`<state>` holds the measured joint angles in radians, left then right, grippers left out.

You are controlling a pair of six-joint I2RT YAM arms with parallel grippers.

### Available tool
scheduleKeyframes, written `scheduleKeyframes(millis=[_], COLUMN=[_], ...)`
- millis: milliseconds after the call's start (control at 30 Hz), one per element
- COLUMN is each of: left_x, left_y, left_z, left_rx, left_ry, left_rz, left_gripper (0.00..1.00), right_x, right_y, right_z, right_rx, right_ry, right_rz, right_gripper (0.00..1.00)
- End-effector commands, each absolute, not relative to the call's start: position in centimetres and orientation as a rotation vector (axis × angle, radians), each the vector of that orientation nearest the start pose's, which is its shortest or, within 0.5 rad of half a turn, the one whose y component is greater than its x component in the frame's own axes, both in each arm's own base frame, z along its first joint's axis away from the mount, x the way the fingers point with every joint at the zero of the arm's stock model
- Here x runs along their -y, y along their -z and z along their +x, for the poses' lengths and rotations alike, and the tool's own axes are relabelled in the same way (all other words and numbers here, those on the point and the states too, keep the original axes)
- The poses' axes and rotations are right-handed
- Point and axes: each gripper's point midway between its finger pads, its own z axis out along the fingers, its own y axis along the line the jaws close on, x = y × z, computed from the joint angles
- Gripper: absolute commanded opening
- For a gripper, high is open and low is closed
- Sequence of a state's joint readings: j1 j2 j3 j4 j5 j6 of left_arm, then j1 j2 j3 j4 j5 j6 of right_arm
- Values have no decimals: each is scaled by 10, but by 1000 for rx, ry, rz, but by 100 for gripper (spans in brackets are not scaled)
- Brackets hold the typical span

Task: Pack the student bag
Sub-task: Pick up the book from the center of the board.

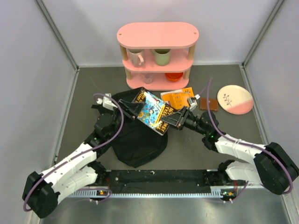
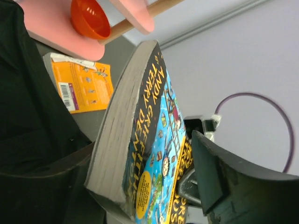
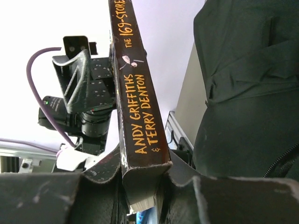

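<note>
The student bag (image 1: pixel 135 140) lies floppy and black in the middle of the table, also showing in the left wrist view (image 2: pixel 28 93) and the right wrist view (image 3: pixel 247 93). A thick paperback book (image 1: pixel 152 112) with a bright blue and yellow cover hangs tilted over the bag's far end, between both arms. My right gripper (image 1: pixel 176 120) is shut on the book's lower spine corner (image 3: pixel 135 93); both pads (image 3: pixel 105 170) press against it. My left gripper (image 1: pixel 134 110) is open around the book (image 2: pixel 140 116). One of its fingers (image 2: pixel 219 172) stands clear of the cover.
A pink shelf (image 1: pixel 158 35) stands at the back with two mugs (image 1: pixel 135 57) and a red bowl (image 1: pixel 174 75). An orange booklet (image 1: pixel 177 97), a small brown flat object (image 1: pixel 209 104) and a pink-and-white plate (image 1: pixel 235 99) lie to the right of the bag.
</note>
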<state>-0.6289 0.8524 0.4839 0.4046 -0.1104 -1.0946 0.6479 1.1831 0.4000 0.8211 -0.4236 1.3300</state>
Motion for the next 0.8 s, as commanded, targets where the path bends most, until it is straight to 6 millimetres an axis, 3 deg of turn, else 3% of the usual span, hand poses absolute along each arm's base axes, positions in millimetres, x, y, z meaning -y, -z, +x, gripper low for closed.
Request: scheduleKeyframes(millis=[0,200,433,600,700,767], left_x=[228,239,240,254,257,258], left_y=[-295,-281,-283,-287,-290,-293], left_z=[260,244,231,215,211,209], left_rx=[-1606,-1692,-1725,-1762,-1752,-1740], left_ry=[1238,1208,1219,1344,1372,1381], left_rz=[-291,-69,123,364,441,478], left_gripper=[75,98,99,99,99,94], right_x=[-297,-296,-299,-300,-298,-295], right_y=[-251,-258,-256,-262,-261,-257], right_z=[212,200,186,178,179,183], right_rx=[-1773,-1800,-1840,-1815,-1822,-1833], right_ry=[-1771,-1730,-1721,-1744,-1736,-1723], right_rz=[130,9,-148,-233,-250,-233], right_gripper=[0,0,0,0,0,0])
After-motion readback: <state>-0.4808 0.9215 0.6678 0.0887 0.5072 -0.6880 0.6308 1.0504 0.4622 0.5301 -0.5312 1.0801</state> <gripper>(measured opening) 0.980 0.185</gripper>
